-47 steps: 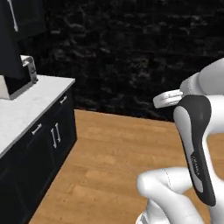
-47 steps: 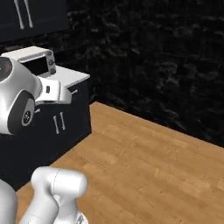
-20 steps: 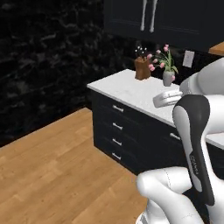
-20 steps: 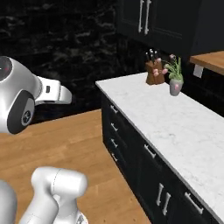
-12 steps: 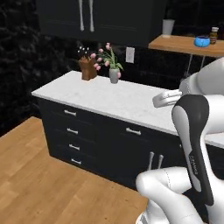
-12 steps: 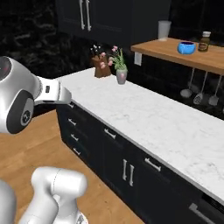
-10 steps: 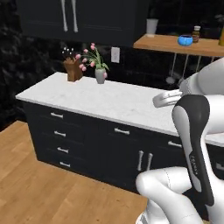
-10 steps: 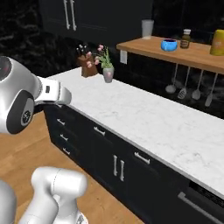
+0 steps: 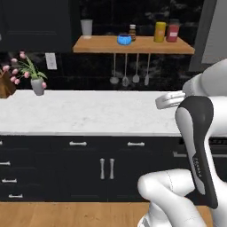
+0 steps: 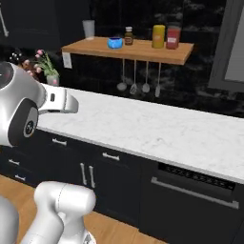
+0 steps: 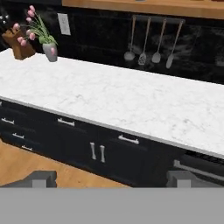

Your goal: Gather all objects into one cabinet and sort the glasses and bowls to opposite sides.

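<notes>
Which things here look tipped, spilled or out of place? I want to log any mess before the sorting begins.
Nothing stands out. On the light wooden shelf the frosted clear tumbler, small blue bowl, brown bottle, yellow jar and red jar all stand upright. The white marble counter shows no spill.

The knife block [image 9: 4,84] is cut by the left base view's left edge. The shelf [image 11: 144,6] is cropped at the hand view's top. The bottle's [image 10: 128,35] label cannot be read.
</notes>
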Tool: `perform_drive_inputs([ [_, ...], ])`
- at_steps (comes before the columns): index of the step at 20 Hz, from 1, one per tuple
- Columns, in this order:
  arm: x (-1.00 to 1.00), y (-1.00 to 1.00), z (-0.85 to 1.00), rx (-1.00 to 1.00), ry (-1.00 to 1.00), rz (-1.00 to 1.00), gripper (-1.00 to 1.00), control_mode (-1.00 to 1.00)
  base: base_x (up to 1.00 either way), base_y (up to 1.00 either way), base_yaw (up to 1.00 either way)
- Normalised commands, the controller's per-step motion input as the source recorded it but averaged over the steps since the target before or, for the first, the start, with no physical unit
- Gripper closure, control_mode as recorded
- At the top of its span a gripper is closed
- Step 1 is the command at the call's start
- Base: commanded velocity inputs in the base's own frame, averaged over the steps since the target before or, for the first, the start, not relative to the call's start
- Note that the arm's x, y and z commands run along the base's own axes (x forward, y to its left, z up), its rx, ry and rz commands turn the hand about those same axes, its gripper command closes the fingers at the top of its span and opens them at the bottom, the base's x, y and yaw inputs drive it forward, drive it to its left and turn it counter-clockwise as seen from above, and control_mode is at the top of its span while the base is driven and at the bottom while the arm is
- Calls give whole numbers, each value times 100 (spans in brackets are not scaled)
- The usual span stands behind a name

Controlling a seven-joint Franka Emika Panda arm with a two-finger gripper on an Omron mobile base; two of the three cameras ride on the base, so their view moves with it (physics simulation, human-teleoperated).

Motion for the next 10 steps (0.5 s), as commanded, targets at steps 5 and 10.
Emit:
perform_drive_inputs([
  [5, 0, 0, 0, 0, 0, 0, -100, 100, 8, 2, -63],
  [10, 0, 0, 0, 0, 0, 0, -100, 100, 27, 50, -47],
])
